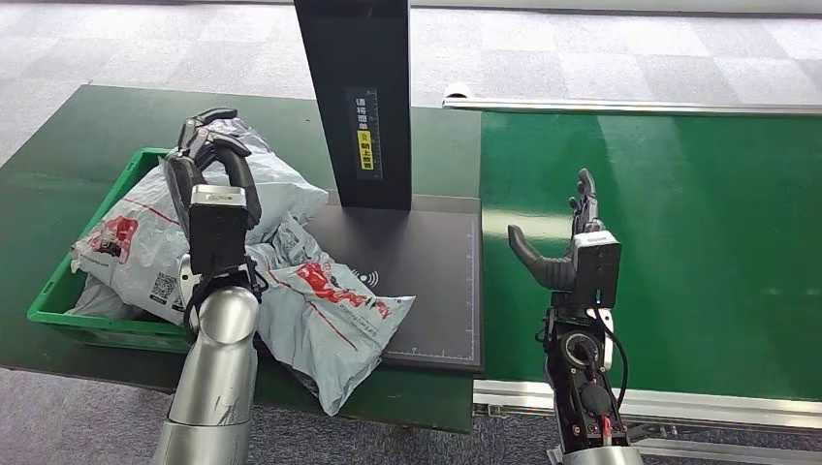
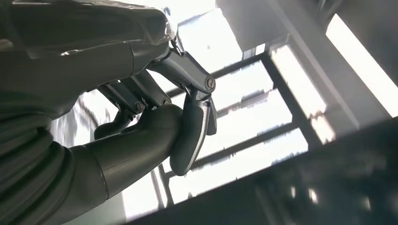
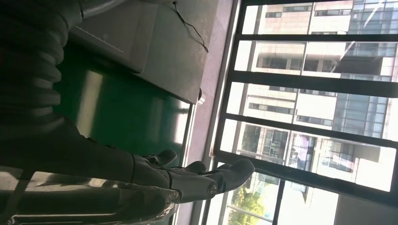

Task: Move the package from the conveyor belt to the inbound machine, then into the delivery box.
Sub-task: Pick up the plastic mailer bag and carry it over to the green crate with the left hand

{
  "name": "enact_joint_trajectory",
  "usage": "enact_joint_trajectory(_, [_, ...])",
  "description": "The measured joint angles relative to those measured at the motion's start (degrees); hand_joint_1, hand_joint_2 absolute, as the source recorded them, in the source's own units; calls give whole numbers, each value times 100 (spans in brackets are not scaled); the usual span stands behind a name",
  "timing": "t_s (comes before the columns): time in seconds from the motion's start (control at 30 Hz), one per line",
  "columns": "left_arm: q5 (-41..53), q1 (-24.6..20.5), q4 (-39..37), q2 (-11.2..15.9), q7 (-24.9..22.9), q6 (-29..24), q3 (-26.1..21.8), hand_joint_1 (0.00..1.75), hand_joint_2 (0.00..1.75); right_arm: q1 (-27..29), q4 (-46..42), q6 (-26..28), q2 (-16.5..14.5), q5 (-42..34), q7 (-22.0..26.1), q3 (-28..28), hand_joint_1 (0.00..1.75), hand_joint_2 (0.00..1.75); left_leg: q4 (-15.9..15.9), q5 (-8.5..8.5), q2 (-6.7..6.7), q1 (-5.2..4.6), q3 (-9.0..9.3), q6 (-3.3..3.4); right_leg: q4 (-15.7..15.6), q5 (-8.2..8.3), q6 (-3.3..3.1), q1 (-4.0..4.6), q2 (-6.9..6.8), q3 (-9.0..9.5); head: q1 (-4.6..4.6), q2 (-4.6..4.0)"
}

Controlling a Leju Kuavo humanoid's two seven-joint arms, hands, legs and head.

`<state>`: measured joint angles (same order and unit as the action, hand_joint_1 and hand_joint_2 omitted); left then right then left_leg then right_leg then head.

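The grey plastic mailer package with red print [image 1: 325, 305] lies half on the dark scanning plate of the inbound machine [image 1: 426, 281] and half toward the green plastic delivery box [image 1: 68, 300], its long axis running from the box's near corner out over the tabletop's front edge. The left robot hand [image 1: 208, 160] is nearer, raised above the box, fingers curled on nothing. The right robot hand [image 1: 567, 237] stands spread and empty over the green conveyor belt [image 1: 698, 223], well apart from the package.
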<state>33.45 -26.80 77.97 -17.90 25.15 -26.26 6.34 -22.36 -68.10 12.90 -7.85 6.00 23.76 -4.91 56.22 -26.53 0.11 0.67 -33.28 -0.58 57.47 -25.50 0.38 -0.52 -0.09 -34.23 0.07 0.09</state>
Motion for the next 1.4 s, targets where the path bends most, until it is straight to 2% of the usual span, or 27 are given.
enact_joint_trajectory(0.03, [-290,-4,20,51,-51,324,61,7,87,15,-16,-6,14,-6,0,-1,0,175,0,0,1,0,0,0,0,0,0,0,1,0,0,0])
enact_joint_trajectory(0.1, [-914,0,79,139,-35,851,160,0,0,37,-43,-29,45,-15,-1,-1,0,175,0,0,3,0,0,0,0,0,0,0,2,-1,-1,0])
enact_joint_trajectory(0.23, [-2752,105,288,254,299,1899,210,0,0,71,-98,-103,113,-20,0,3,0,175,0,-1,3,0,-1,-1,0,-1,0,0,3,-3,-1,0])
enact_joint_trajectory(0.3, [-3378,170,391,294,391,2166,203,0,0,95,-124,-114,145,-23,0,4,0,175,0,-2,2,0,-2,-1,0,-2,-1,0,2,-3,-1,0])
enact_joint_trajectory(0.63, [-3700,285,605,442,458,2243,162,0,0,157,-202,-119,223,-27,-1,8,0,175,0,0,2,0,0,0,0,-1,0,0,2,-1,0,0])
enact_joint_trajectory(0.77, [-3702,287,621,466,465,2254,143,0,175,171,-208,-119,238,-27,-1,8,0,175,0,-1,2,0,0,0,0,-1,0,0,2,-2,0,0])
enact_joint_trajectory(1.17, [-3688,286,657,550,610,2156,169,0,175,177,-245,-186,267,-49,0,8,0,175,-1,-1,2,0,0,-1,0,-2,-1,0,2,-2,-1,0])
enact_joint_trajectory(1.2, [-2998,257,621,625,341,1898,300,0,175,190,-262,-189,268,-21,-18,8,0,175,0,-1,2,0,1,-1,0,-2,-1,0,2,-2,-2,0])
enact_joint_trajectory(1.23, [-1566,178,471,730,-261,1721,522,0,175,210,-293,-193,267,44,-59,13,0,175,0,-1,0,0,1,0,0,-2,-1,0,-1,0,-1,0])
enact_joint_trajectory(1.3, [2214,-10,-35,952,-1644,1486,1039,0,175,268,-386,-209,258,212,-164,30,0,175,0,0,3,-1,3,0,-1,-1,0,-1,1,2,0,0])
enact_joint_trajectory(1.33, [3736,-93,-344,994,-2122,1711,1193,0,175,294,-429,-219,254,281,-208,44,0,175,0,0,8,-1,4,0,-1,0,0,-1,4,2,1,0])
enact_joint_trajectory(1.4, [5056,-170,-806,1025,-2407,2088,1318,0,175,347,-496,-243,250,353,-246,84,0,175,0,0,18,-1,5,0,0,2,1,-1,12,0,0,0])
